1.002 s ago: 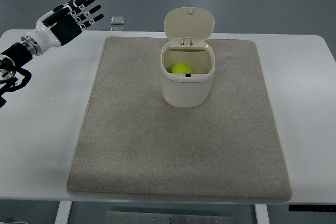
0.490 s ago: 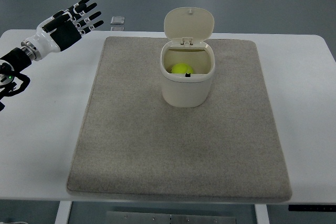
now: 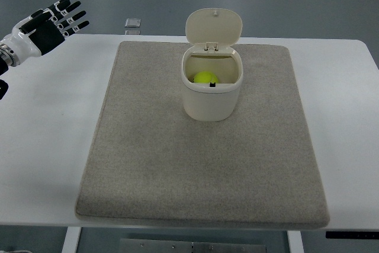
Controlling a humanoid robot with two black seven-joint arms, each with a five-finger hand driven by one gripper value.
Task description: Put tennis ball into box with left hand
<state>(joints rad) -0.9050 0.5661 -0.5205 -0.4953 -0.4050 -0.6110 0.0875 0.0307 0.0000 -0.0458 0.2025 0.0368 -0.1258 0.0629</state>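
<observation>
- Inside the cream plastic lidded box (image 3: 211,90), centre frame, sits the yellow-green felt tennis ball (image 3: 205,77).
- Upper left: left hand (image 3: 44,23), fingers spread, empty.
- Ball likely light, springy, grippy; grasp around its middle.

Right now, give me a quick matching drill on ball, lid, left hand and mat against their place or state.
Things:
1. tennis ball
2. lid
3. left hand
4. mat

States:
A. flipped up and open
B. lying flat under the box
C. inside the box
D. open and empty at the far left edge

Pairs: 1-C, 2-A, 3-D, 4-B
</observation>
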